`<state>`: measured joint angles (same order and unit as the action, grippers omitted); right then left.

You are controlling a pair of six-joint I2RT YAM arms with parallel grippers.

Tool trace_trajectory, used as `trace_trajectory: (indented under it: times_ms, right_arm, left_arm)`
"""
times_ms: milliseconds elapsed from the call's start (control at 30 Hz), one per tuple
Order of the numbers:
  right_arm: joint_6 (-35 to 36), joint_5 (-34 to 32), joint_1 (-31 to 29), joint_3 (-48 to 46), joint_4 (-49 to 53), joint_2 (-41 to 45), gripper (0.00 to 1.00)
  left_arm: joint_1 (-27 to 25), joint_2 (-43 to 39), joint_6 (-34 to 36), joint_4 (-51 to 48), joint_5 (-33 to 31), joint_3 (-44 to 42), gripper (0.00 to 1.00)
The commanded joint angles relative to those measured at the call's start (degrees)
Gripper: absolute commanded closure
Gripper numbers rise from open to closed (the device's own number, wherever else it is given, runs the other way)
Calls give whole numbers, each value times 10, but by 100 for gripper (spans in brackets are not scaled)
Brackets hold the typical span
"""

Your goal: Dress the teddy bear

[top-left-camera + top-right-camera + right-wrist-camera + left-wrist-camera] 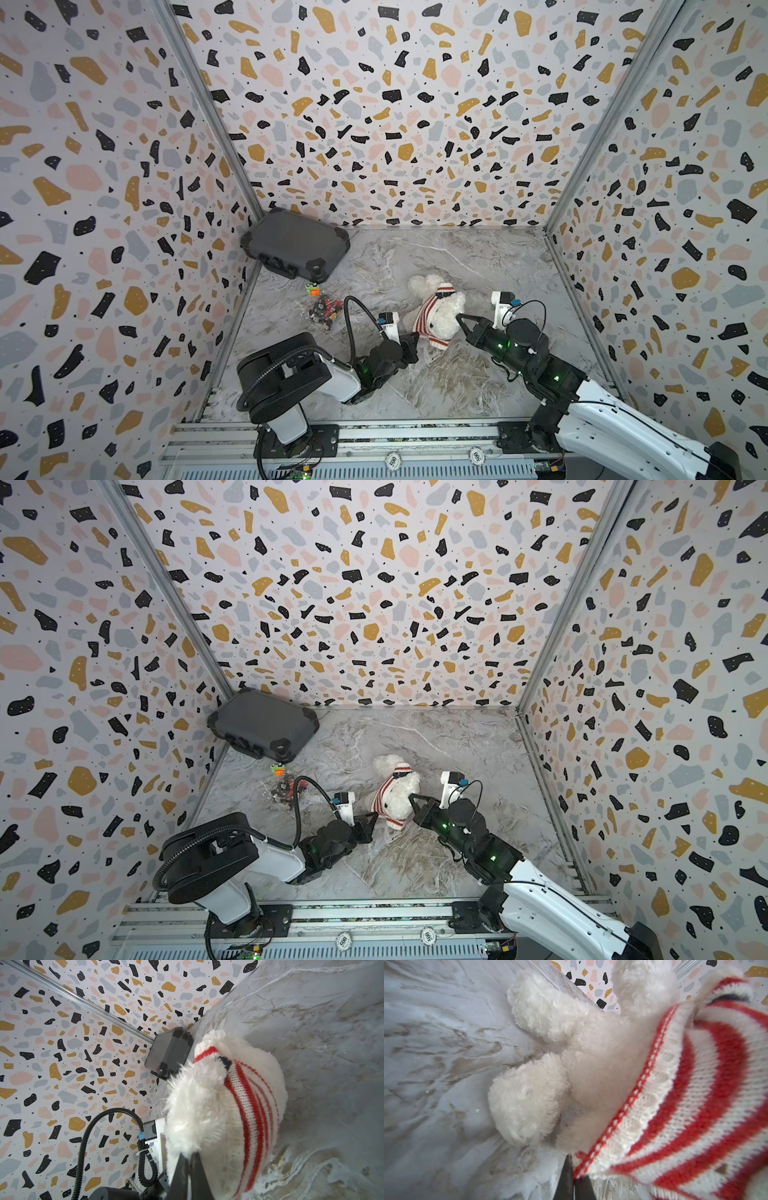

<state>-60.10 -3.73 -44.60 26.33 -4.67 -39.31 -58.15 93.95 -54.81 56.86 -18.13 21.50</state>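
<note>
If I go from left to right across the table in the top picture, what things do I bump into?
Pile of small colourful toys → left gripper → teddy bear in its striped sweater → right gripper.

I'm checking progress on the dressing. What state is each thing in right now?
teddy bear: held up by its head in the right gripper, sweater over its upper body, legs bare.
sweater: on the bear, hem bunched.
left gripper: shut on the sweater's hem.
right gripper: shut, tips at the bear's fur.
case: closed, in the far corner.
</note>
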Motion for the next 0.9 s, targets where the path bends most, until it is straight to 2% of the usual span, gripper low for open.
trace_trajectory:
  times_ms: [0, 333, 500, 700, 867]
  right_arm:
    - [-30, 26, 23, 5, -62, 31, 100]
    - [-40, 99, 89, 9, -57, 43, 100]
    - [-44, 124, 113, 11, -53, 53, 100]
    - [-69, 192, 170, 6, -69, 59, 100]
    - [-76, 217, 183, -4, -83, 54, 100]
  left_arm:
    - [17, -2, 22, -88, -54, -22, 100]
    - [26, -38, 37, -133, -77, -36, 100]
    - [27, -59, 71, -177, -94, -30, 100]
    - [27, -84, 89, -210, -108, -29, 100]
    - [25, -90, 97, -215, -102, -23, 100]
